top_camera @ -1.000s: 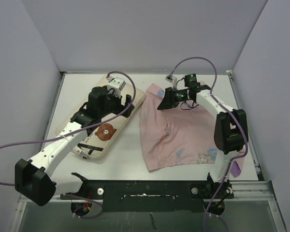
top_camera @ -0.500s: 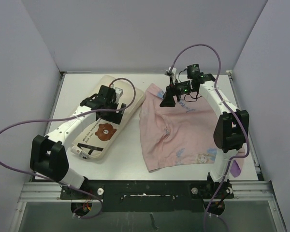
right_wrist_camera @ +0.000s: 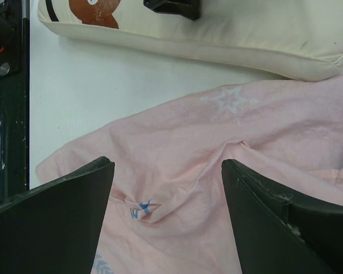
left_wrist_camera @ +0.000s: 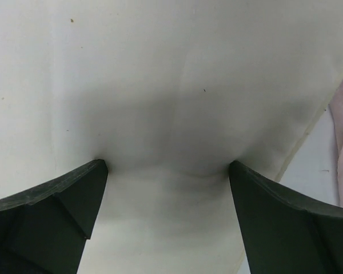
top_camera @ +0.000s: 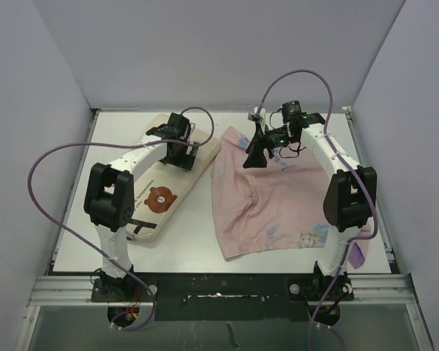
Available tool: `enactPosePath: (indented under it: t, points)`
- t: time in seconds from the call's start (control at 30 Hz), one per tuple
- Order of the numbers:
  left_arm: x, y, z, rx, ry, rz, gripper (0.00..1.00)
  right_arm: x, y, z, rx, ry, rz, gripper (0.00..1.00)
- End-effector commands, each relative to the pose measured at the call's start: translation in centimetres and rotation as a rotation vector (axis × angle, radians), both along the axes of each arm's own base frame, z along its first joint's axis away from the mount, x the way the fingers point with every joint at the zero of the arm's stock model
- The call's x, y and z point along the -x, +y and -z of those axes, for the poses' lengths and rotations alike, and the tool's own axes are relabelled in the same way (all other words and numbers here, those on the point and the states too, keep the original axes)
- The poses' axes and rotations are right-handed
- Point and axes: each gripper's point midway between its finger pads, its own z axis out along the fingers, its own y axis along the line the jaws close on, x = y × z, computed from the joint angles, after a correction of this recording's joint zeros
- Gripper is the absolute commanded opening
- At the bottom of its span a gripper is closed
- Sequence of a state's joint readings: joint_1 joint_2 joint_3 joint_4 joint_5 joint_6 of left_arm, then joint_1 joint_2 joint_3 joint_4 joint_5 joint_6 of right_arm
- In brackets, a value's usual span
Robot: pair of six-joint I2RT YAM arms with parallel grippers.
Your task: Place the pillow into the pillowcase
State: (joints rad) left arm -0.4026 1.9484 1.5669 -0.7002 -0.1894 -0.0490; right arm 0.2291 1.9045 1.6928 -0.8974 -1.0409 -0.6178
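The cream pillow (top_camera: 143, 212) with its brown bear face (top_camera: 159, 196) lies slantwise on the left of the table. My left gripper (top_camera: 178, 155) is open over the pillow's far end. In the left wrist view its fingertips (left_wrist_camera: 97, 171) rest wide apart on the pillow's plain fabric (left_wrist_camera: 171, 85). The pillowcase (top_camera: 274, 208) lies spread pale-pink side up on the right. My right gripper (top_camera: 253, 156) hangs open over its far left corner with nothing held. Below that gripper (right_wrist_camera: 167, 165) the wrinkled pillowcase (right_wrist_camera: 246, 114) shows a small blue print in a fold.
White walls close in the table (top_camera: 194, 238) on three sides. A purple flap of the pillowcase (top_camera: 358, 254) hangs by the right arm's base. A black rail (top_camera: 219, 284) runs along the near edge. Purple cables loop over both arms.
The right gripper opened and rose a little above the pillowcase's far corner. The left arm folded upward, and its gripper came down toward the pillow.
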Motion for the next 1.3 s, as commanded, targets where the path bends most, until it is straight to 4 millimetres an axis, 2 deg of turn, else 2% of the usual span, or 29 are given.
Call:
enactPosePath:
  t: [0.0, 0.03, 0.07, 0.13, 0.17, 0.2, 0.27, 0.33, 0.47, 0.57, 0.7, 0.83, 1.0, 1.1, 1.27]
  points:
    - [-2.1, -1.0, 0.6, 0.093, -0.013, -0.032, 0.82, 0.7, 0.4, -2.7, -0.057, -0.067, -0.038, 0.78]
    - [-1.9, -1.4, 1.5, 0.115, 0.011, -0.018, 0.75, 0.6, 0.5, -2.6, -0.058, -0.066, -0.038, 0.78]
    - [-1.7, -1.7, 2.2, 0.138, 0.033, 0.003, 0.63, 0.6, 0.5, -2.6, -0.059, -0.064, -0.039, 0.78]
    - [-1.0, -2.1, 3.7, 0.169, 0.079, 0.048, 0.3, 0.6, 0.5, -2.5, -0.061, -0.061, -0.041, 0.78]
    - [-0.7, -2.0, 4.0, 0.164, 0.087, 0.062, 0.18, 0.6, 0.5, -2.5, -0.062, -0.061, -0.041, 0.78]
    - [-0.3, -1.7, 4.4, 0.146, 0.091, 0.089, 0.1, 0.6, 0.5, -2.5, -0.063, -0.06, -0.041, 0.78]
    - [-0.2, -1.2, 3.5, 0.114, 0.045, 0.149, 0.01, 0.6, 0.5, -2.5, -0.067, -0.058, -0.043, 0.78]
    - [-0.6, -0.7, 1.4, 0.082, -0.054, 0.23, 0.0, 0.6, 0.4, -2.7, -0.075, -0.059, -0.045, 0.78]
    - [-0.3, -0.4, -4.2, 0.033, -0.271, 0.437, 0.0, 0.3, 0.5, -3.0, -0.086, -0.067, -0.052, 0.78]
    - [0.7, 0.0, -7.2, -0.001, -0.378, 0.532, 0.0, 0.0, 0.6, -3.0, -0.088, -0.073, -0.054, 0.78]
    - [2.9, 0.5, -10.0, 0.027, -0.441, 0.582, 0.0, -0.6, 0.5, -3.0, -0.075, -0.096, -0.048, 0.78]
    - [5.7, -0.3, -11.0, 0.093, -0.485, 0.668, 0.0, -2.3, 0.2, -2.2, -0.014, -0.111, 0.016, 0.78]
    - [9.3, -2.9, -11.8, 0.239, -0.585, 0.821, 0.0, -4.8, -0.4, 1.4, 0.128, -0.08, 0.166, 0.78]
    - [10.0, -3.8, -12.2, 0.309, -0.62, 0.829, 0.0, -5.5, -0.2, 3.9, 0.224, -0.06, 0.231, 0.77]
    - [11.3, -5.5, -11.0, 0.403, -0.536, 0.849, 0.0, -5.5, 0.7, 6.4, 0.333, -0.06, 0.264, 0.74]
